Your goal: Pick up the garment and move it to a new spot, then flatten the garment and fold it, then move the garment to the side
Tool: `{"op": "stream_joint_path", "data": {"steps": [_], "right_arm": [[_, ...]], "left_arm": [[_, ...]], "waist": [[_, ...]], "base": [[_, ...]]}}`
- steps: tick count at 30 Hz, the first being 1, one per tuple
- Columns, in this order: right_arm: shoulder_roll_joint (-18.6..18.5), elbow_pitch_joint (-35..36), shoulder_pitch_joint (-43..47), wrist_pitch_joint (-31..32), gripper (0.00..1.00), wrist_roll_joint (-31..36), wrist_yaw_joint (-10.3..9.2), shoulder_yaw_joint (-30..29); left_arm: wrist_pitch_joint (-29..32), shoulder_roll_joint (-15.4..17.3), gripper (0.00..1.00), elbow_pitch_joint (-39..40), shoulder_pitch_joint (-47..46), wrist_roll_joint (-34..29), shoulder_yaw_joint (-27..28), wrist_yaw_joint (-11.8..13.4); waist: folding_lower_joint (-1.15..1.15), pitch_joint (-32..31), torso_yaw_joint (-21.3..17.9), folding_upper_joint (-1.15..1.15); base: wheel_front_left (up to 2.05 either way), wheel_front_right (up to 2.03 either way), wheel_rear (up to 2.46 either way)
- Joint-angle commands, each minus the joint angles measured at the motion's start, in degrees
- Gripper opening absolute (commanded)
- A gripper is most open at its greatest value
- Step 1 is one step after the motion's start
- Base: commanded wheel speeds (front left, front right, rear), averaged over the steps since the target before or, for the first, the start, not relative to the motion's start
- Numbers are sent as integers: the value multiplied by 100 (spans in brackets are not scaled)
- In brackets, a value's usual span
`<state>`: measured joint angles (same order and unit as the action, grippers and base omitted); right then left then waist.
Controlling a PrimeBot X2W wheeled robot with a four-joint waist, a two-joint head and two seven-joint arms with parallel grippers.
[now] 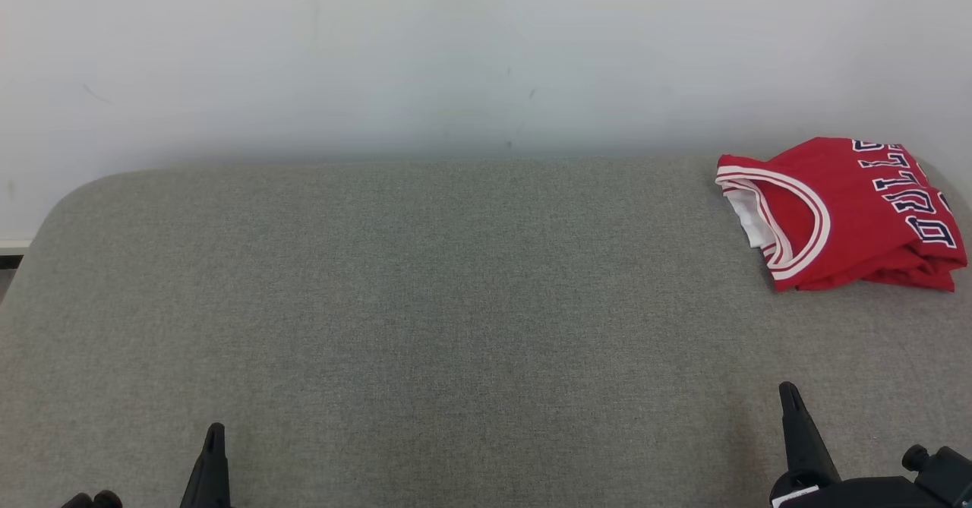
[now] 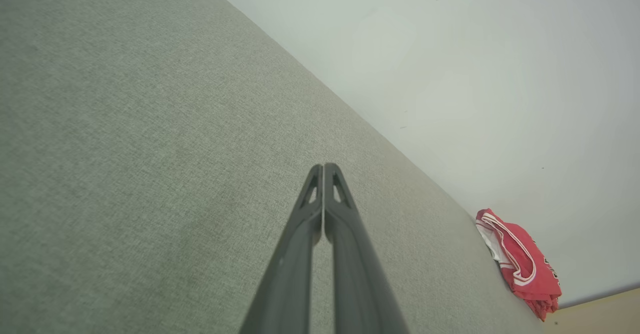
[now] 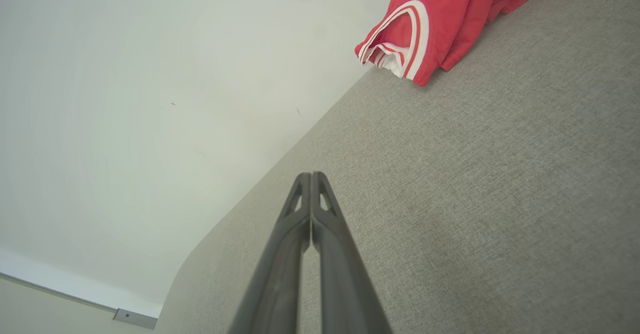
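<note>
Far right corner of the grey padded surface (image 1: 425,288): the red garment (image 1: 843,216) sits as a compact folded stack, close to the wall (image 1: 456,52) and the right edge. Its white-and-red trimmed opening (image 1: 793,223) faces left toward the middle. The dark lettering (image 1: 911,197) runs along the top layer on the right. Layers are stacked, near edge a bit ragged. Not crisp, but it is a fold.

Left gripper (image 1: 215,432) is low at the near left and right gripper (image 1: 788,392) low at the near right, both well apart from the garment. Both are clenched on nothing: each wrist view shows the two fingers pressed tip to tip over bare grey fabric.

My read on placement: the stack is parked in the corner to keep it out of the working middle, which matches the last step, move to the side. Arms sit at the near edge with fingers pointing far. That looks like a rest pose, not an approach, and neither is aimed at the cloth.

Judgement: fold and side move look done, so the task is at or very near its end. If tidying is wanted, the right arm is closer. It would have to release first, and the loose near hem could drag open if nudged.
</note>
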<state>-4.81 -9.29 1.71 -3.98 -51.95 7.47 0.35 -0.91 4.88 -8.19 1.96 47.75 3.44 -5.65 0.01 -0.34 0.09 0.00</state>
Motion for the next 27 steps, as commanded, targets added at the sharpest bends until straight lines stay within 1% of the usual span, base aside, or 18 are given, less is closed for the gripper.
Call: {"op": "stream_joint_path", "data": {"steps": [1, 15, 16, 20, 27], "right_arm": [[-42, 42, -125, 27, 0, -172, 1, -30], [-29, -70, -280, 216, 0, -1097, 2, -128], [-25, -92, -311, 254, 0, -1277, 2, -148], [-16, -137, -371, 334, 0, -1627, 2, -189], [-4, -183, -434, 415, 0, -2002, 2, -235]], "left_arm": [[25, 2, 0, 35, -141, 183, 33, -42], [192, -45, 0, -104, -307, 1163, 100, -77], [225, -55, 0, -133, -336, 1343, 113, -85], [290, -71, 0, -188, -403, 1716, 139, -96], [356, -93, 0, -247, -469, 2122, 167, -108]], "waist": [[0, 1, 0, 0], [0, 9, -2, 0], [0, 11, -2, 0], [0, 15, -2, 0], [0, 19, -3, 0]], "base": [[0, 0, 0], [0, 0, 0], [0, 0, 0], [0, 0, 0], [0, 0, 0]]}}
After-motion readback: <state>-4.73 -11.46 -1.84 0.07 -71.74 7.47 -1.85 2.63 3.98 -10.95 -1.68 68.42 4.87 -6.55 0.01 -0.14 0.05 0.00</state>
